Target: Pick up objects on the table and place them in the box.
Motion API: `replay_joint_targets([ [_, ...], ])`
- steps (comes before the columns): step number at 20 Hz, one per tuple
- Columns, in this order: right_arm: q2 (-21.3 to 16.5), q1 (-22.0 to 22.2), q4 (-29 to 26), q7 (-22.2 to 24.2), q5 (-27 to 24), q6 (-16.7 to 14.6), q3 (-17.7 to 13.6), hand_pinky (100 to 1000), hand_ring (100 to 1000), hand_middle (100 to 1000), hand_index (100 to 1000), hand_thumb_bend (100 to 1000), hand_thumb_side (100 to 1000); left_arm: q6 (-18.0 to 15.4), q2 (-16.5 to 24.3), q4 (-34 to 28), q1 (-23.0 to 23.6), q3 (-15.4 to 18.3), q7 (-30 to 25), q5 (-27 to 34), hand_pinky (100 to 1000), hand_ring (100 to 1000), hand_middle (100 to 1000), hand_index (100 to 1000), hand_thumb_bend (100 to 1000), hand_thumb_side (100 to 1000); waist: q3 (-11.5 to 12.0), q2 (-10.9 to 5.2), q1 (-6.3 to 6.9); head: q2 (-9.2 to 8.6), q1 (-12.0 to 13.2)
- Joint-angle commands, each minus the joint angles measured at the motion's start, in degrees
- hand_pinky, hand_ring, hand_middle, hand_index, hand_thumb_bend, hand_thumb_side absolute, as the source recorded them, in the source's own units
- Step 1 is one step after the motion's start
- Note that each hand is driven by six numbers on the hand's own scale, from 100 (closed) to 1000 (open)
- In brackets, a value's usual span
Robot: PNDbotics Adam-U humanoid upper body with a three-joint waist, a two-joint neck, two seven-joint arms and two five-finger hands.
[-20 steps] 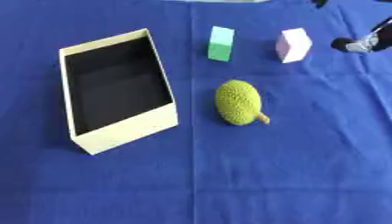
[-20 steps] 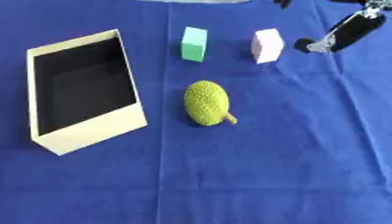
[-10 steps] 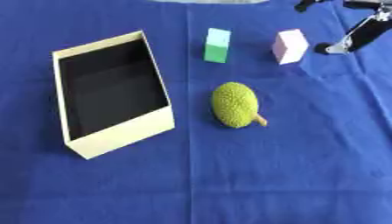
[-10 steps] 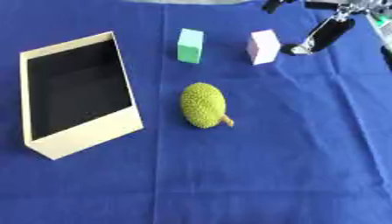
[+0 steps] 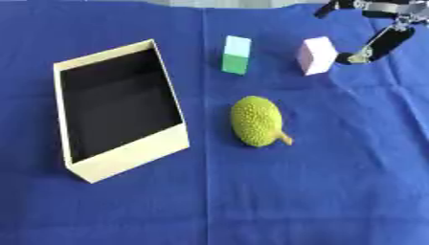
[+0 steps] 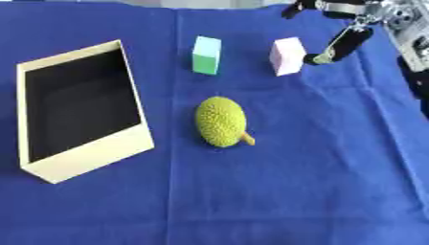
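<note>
Box (image 5: 126,158), open and empty, lies at far left on the blue cloth (image 5: 335,191). Right of it stand a green block (image 5: 236,55), a bumpy yellow-green fruit (image 5: 256,120) nearer the camera, then a pink block (image 5: 315,55). Right hand (image 5: 378,44) hangs just right of the pink block, fingers spread, one pointing down beside it. A sound grasp likely needs fingers either side of the block before closing.

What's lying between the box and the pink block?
A green block stands between the box and the pink block, seen in the left eye view.
</note>
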Motion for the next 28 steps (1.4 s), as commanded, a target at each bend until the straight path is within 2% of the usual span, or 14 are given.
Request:
replay_joint_targets([
  [1,-0.77,-1.57,1.01,-1.5,2.24,-0.61,-1.18,918,925,851,942,403,103,-0.01,1.32,-0.99,-0.76,0.0,-0.21,0.13,693,816,752,816,178,687,0.17,-0.89,0.04,-1.04,-0.25],
  [13,0.78,-2.59,5.18,-3.4,5.31,0.92,-3.07,915,923,841,934,375,117,0.1,1.11,-0.99,-0.96,-0.06,-0.59,0.53,691,819,753,815,168,698,1.32,0.8,0.14,-2.23,-1.02],
  [15,0.95,-2.6,5.68,-3.34,5.77,1.2,-3.16,913,920,813,926,369,123,0.15,1.09,-0.99,-0.9,-0.01,-0.6,0.57,691,819,753,815,166,699,1.42,0.94,0.15,-2.17,-1.08],
  [18,1.17,-2.57,6.18,-2.65,5.61,1.21,-3.14,900,898,578,847,312,100,0.27,1.09,-0.99,-0.8,0.0,-0.71,0.58,691,820,754,813,164,701,1.41,0.96,0.14,-1.86,-1.1],
  [19,1.2,-2.59,6.15,-2.54,5.18,1.27,-3.2,898,891,551,829,309,100,0.34,1.07,-0.99,-0.77,0.01,-0.75,0.58,691,820,754,813,164,701,1.37,0.94,0.14,-1.76,-1.07],
  [20,1.26,-2.6,6.06,-2.65,4.59,1.43,-3.31,889,873,485,756,272,100,0.39,1.05,-0.99,-0.78,0.0,-0.79,0.59,692,821,754,812,165,701,1.34,0.91,0.13,-1.72,-1.07],
  [24,1.32,-2.62,5.49,-3.21,2.17,2.57,-3.31,871,820,365,615,247,100,0.46,1.01,-0.99,-0.81,-0.02,-0.82,0.62,692,820,754,812,165,701,1.3,0.77,0.11,-1.7,-0.95],
  [28,1.35,-2.72,5.09,-3.69,0.67,3.95,-3.36,850,783,326,567,232,100,0.53,0.97,-0.99,-0.73,-0.03,-0.82,0.63,691,820,754,812,162,703,1.22,0.6,0.01,-1.61,-0.85],
])
